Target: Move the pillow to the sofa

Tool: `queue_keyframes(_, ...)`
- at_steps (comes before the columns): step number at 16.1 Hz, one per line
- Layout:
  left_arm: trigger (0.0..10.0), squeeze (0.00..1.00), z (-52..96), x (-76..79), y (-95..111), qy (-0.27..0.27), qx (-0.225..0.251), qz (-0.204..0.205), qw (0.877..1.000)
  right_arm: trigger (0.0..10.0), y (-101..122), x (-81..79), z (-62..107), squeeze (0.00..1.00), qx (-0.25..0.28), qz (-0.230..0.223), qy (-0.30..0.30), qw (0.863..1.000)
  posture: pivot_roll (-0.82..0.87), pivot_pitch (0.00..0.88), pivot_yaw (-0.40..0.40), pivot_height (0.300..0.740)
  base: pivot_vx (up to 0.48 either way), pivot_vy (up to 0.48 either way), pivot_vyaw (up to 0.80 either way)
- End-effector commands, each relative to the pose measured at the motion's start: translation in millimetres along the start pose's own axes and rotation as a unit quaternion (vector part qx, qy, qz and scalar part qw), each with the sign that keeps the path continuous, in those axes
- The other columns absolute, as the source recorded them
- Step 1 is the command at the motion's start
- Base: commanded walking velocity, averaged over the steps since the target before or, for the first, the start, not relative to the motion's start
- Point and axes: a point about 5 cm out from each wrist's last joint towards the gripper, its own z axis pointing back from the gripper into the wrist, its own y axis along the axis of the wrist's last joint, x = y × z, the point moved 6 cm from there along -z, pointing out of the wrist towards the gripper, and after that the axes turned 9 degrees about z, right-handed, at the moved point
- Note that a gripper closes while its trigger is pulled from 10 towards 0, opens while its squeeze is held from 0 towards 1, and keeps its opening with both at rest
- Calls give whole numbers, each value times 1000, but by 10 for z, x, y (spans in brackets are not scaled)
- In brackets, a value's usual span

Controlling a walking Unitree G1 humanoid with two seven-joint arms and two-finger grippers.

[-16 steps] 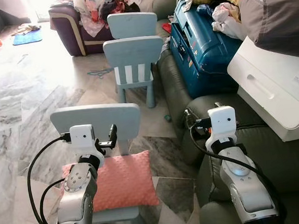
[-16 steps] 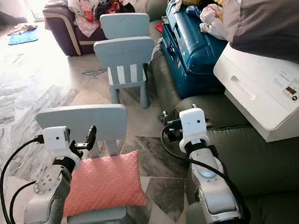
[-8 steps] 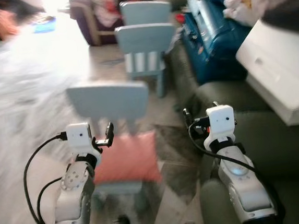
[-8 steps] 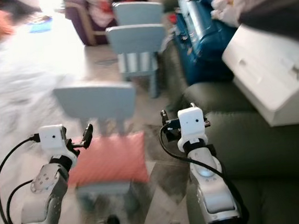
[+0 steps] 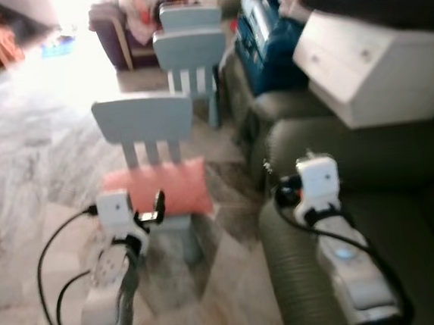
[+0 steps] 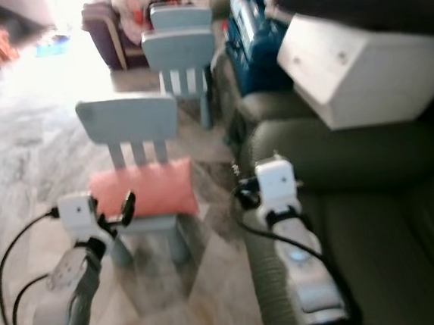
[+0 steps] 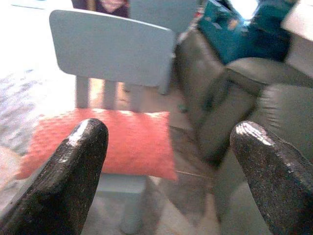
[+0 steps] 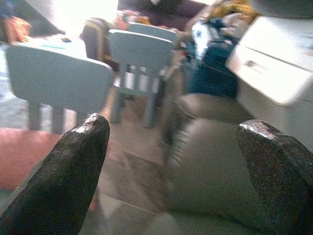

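Left gripper (image 7: 166,147) held low at near left, jaws spread wide, gripping nothing. Just beyond it, pink pillow (image 5: 158,189) flat on the seat of a pale blue chair (image 5: 144,123), apart from both fingers. Right gripper (image 8: 171,147) near right, jaws likewise wide and empty, above the dark green sofa (image 5: 353,158).

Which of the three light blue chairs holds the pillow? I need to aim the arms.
The nearest chair, just ahead of the left pincer: the pink pillow lies on its seat. The two farther chairs carry none.
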Motion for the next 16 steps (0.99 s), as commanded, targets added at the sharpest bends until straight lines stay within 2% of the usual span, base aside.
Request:
queue_keyframes(1,10000,0,-49,42,91,-7,7,-3,1000,10000,61,20,-26,0,8,-3,-4,1000,-91,86,-33,740,0,0,0)
queue_keyframes(3,10000,0,-57,8,74,0,1,9,1000,10000,59,18,-26,0,8,-3,-4,1000,-90,87,-33,740,0,480,0)
queue_keyframes(12,10000,0,-64,14,46,-2,-10,11,1000,10000,64,17,-33,0,9,-4,-5,1000,-90,86,-31,740,0,480,0)
queue_keyframes(14,10000,0,-69,18,59,-3,-7,7,1000,10000,65,18,-33,0,9,-4,-5,1000,-90,87,-31,740,0,480,0)
queue_keyframes(16,10000,0,-66,-6,86,1,-1,-8,1000,10000,68,13,-31,0,9,-4,-5,1000,-91,88,-31,740,0,126,0)
